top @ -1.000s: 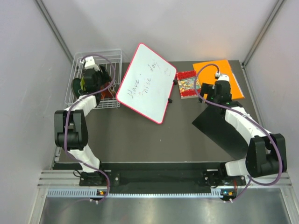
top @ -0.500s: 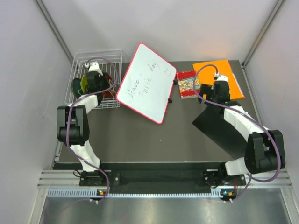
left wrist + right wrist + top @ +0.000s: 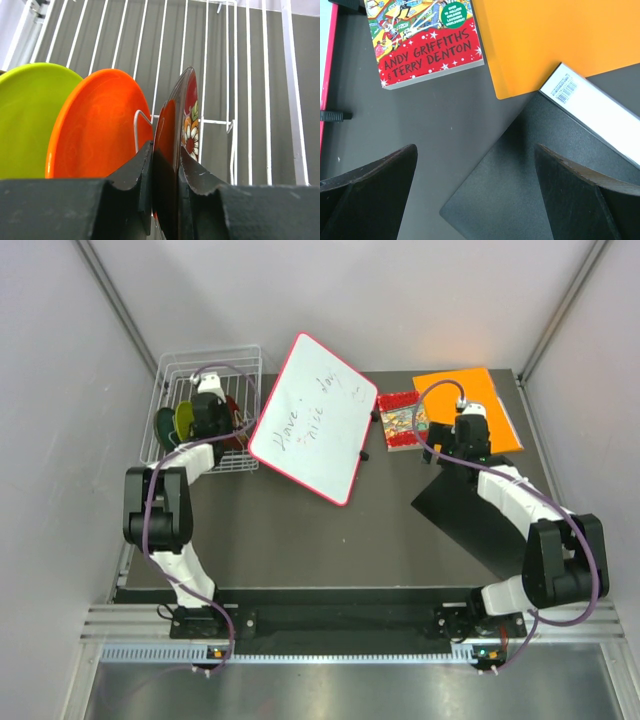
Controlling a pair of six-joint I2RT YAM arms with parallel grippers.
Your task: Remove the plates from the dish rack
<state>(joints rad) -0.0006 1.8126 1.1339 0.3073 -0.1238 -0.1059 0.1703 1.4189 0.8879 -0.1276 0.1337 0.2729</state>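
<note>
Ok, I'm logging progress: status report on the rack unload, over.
Left gripper shut on dark red plate, plate upright in dish rack. Right gripper open, empty, over table. Orange plate close alongside, mind it when lifting.

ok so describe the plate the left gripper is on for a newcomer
Find the white wire dish rack at far left, where plates stand on edge. The dark red plate is the end one beside the orange plate, clamped in the left gripper. Only it shows a flowered underside.

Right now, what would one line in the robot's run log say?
left gripper: shut on red plate | red plate: upright in rack, beside orange plate | right gripper: open, holding nothing
</note>
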